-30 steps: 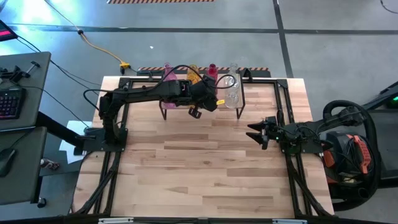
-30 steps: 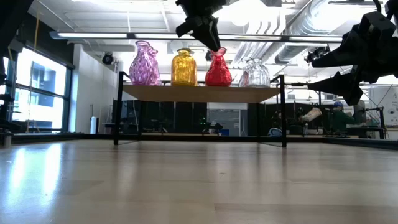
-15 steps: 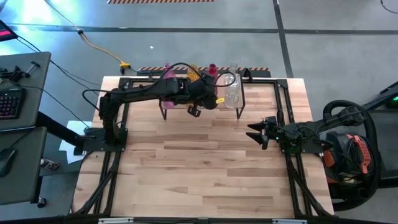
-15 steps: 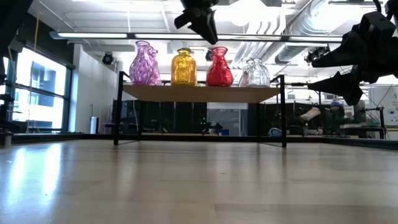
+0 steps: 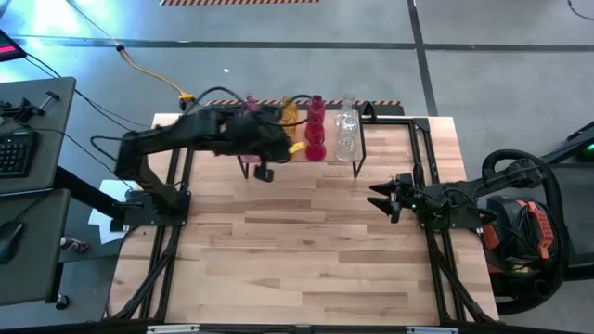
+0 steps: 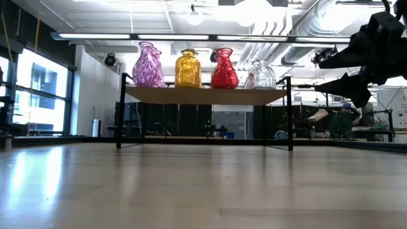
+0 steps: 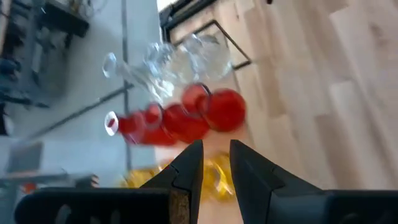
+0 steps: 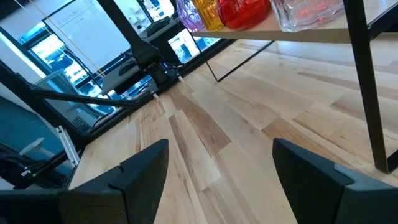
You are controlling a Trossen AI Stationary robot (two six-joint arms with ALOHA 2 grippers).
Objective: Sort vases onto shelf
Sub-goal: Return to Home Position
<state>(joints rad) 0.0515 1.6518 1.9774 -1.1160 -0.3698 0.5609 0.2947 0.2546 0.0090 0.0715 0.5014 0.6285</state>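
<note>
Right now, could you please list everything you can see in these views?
Pink vases: count hidden, pink, shelf's left-arm end.
Amber vases: count hidden, amber, beside pink.
Red vases: about three, red, row beside amber.
Clear vases: about three, clear, shelf's right-arm end.
Shelf: one, light wood, black legs, table's far side.
Table: one, light wood, under both arms.
Keyboard: one, dark, desk beyond left arm.
Left gripper: one, dark, slightly open, near shelf's front.
Right gripper: one, dark, open, empty, table's right side.

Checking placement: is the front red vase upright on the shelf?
Upright. In the low view the red vase stands neck-up on the shelf, between the yellow vase and the clear vases.
</note>
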